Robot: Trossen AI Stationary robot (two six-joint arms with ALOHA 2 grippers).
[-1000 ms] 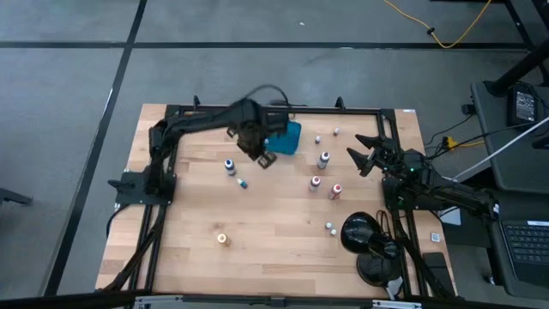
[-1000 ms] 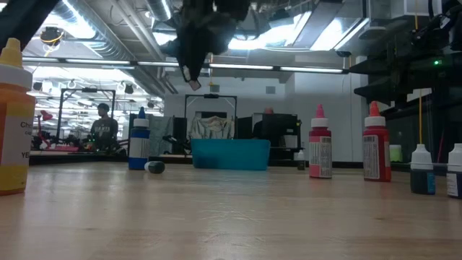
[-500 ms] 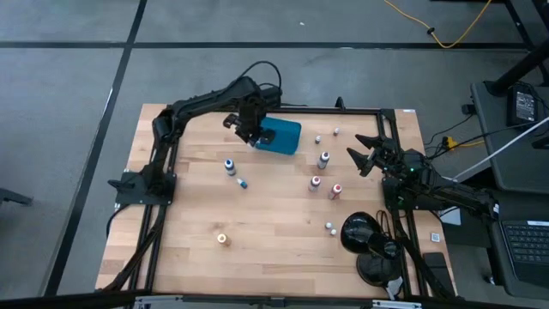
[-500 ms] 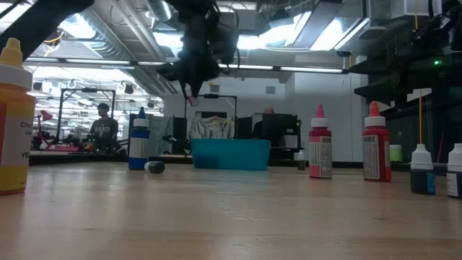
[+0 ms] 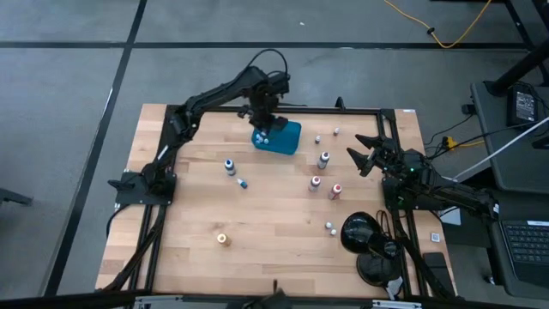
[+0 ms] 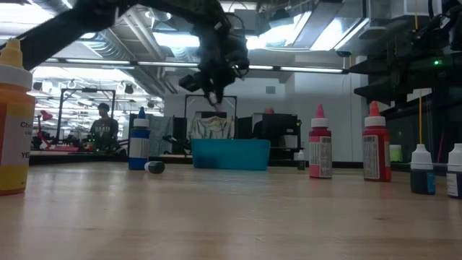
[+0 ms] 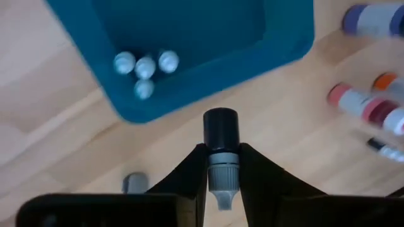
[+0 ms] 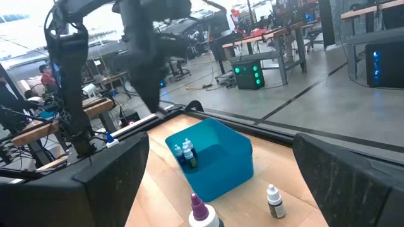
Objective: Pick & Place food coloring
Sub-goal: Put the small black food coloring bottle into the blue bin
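The left claw [image 7: 218,183] is clamped on a small pale-capped bottle [image 7: 221,151], gripped at its neck, hanging just short of the blue tray [image 7: 189,75]. Light, hard and slick, it likely needs a squeeze below the cap. The right claw [image 5: 364,154] waits spread apart by the bench [image 5: 266,223] edge.

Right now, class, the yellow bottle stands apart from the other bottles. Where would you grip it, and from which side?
Probably straight down from above, closing on the round body just under the cap. The yellow bottle stands upright, its cap tapers to a tip that could slip, and nothing stands close beside it.
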